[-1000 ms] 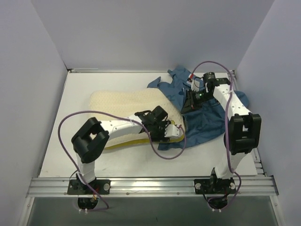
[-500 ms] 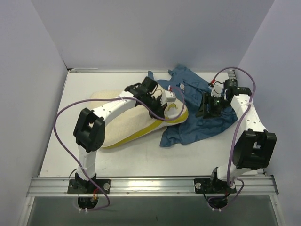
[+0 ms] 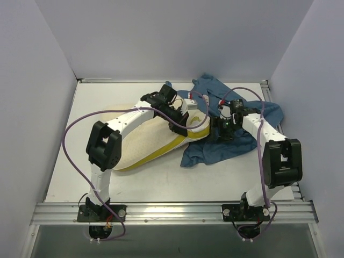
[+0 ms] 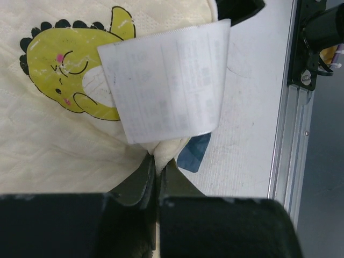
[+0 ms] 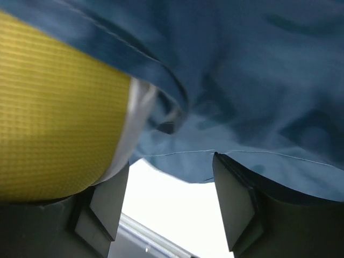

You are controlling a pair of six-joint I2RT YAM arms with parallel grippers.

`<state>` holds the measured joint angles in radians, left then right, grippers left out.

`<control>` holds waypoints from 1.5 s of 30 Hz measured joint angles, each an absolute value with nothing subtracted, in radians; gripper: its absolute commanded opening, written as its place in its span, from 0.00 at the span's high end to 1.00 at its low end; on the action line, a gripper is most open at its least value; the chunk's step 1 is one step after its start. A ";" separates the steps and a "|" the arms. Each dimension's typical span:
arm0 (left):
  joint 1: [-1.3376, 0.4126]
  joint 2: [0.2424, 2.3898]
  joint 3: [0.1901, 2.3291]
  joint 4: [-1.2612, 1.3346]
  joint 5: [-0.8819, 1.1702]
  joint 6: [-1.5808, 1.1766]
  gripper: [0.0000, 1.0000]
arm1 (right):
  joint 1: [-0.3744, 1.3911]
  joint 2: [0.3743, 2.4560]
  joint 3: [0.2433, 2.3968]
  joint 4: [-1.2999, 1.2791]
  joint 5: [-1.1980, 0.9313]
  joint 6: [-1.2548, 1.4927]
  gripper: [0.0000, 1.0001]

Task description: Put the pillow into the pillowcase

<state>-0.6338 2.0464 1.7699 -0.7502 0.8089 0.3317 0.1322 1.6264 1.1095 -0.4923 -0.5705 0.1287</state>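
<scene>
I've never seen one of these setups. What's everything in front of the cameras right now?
pillow: one, cream with a yellow edge, centre-left of the table
tag: one, white, at the pillow's gripped corner
cartoon mark: one, yellow, printed on the pillow near the tag
pillowcase: one, blue, crumpled at right, partly under the pillow's corner
table: one, white, under everything
rail: one, silver, along the near edge
cables: two, purple, looping along the arms
left end effector: one, black, shut on the pillow's corner
right end effector: one, black, open at the pillowcase's edge
</scene>
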 measured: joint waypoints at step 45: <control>-0.708 2.154 1.827 -0.683 0.546 0.170 1.00 | 0.109 1.245 0.871 -0.229 -0.748 0.278 1.00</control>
<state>-0.7078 2.1540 1.8275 -0.6830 0.5465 0.1699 0.1089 1.2453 0.8707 -0.2295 -0.7475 0.2783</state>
